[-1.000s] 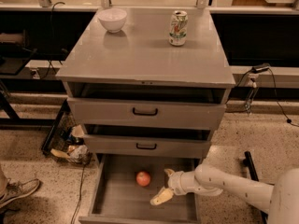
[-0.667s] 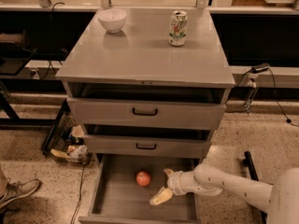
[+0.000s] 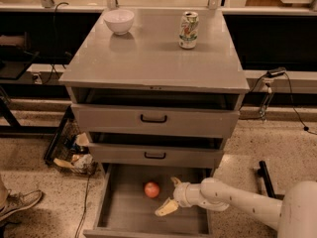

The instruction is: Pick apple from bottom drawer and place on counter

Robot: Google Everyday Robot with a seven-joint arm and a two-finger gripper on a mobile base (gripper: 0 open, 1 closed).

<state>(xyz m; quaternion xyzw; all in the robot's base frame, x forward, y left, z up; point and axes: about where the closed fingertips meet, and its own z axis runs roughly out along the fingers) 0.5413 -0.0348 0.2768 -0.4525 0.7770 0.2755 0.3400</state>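
Note:
A small red-orange apple [image 3: 152, 189] lies on the floor of the open bottom drawer [image 3: 119, 213], left of middle. My gripper [image 3: 170, 196] reaches into the drawer from the right on a white arm and sits just right of the apple, not touching it. Its two pale fingers are spread apart, one finger [image 3: 166, 208] low in front and the other behind by the drawer's back. The grey counter [image 3: 153, 56] tops the cabinet above.
A white bowl [image 3: 119, 21] and a soda can [image 3: 188, 29] stand at the back of the counter. The two upper drawers [image 3: 153, 119] are slightly open. A basket of clutter [image 3: 72, 155] stands left of the cabinet. A shoe [image 3: 17, 206] shows at lower left.

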